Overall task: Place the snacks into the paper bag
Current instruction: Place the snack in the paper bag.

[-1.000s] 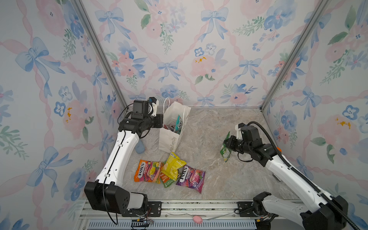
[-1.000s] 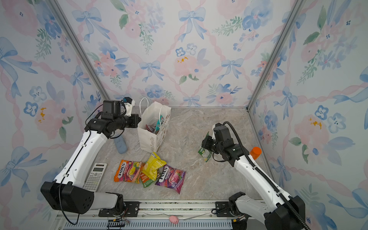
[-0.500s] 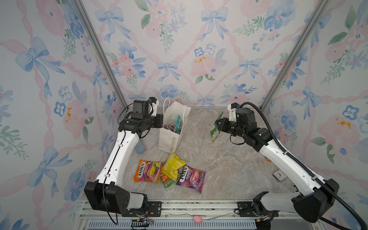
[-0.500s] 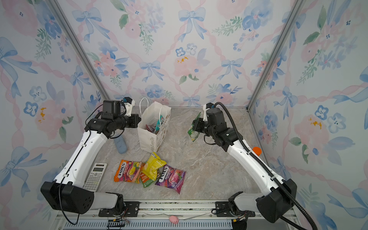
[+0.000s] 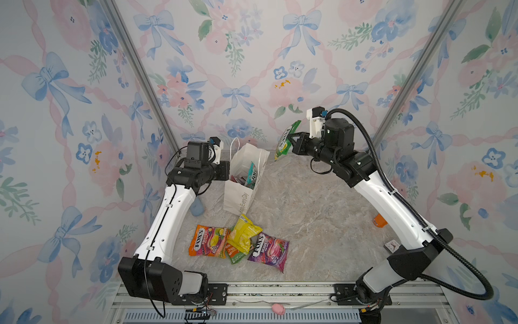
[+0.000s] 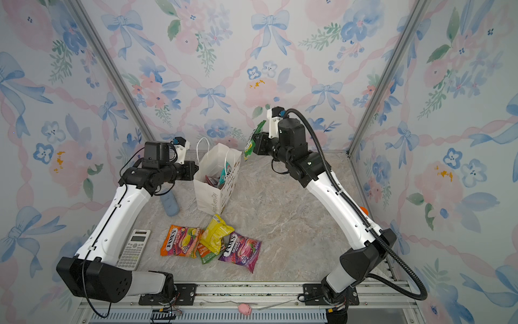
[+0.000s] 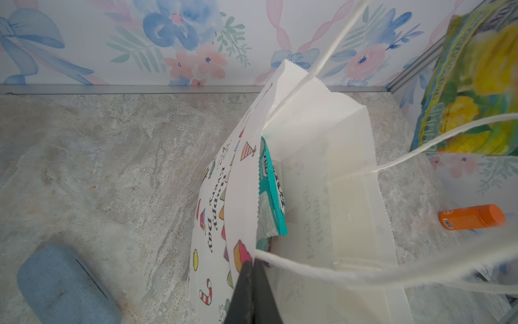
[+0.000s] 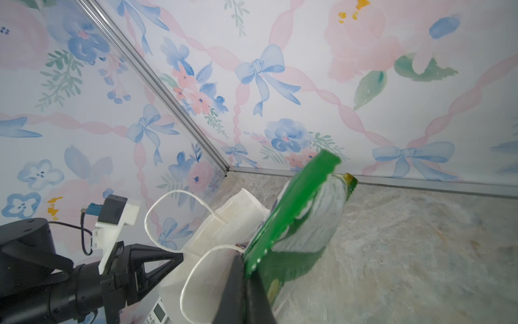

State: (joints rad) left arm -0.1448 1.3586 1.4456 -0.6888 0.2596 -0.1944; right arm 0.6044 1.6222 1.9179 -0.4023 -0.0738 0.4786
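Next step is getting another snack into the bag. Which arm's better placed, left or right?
Right. The right arm has its jaws shut on the green packet, raised near the paper bag's open mouth. The left arm has its jaws pinching the bag's rim, likely steadying it, so it's busy.

In both top views the left arm (image 5: 165,224) and right arm (image 5: 392,207) are showing white shells between black joints, a ribbed black hose (image 5: 369,146) running along the right-hand one.
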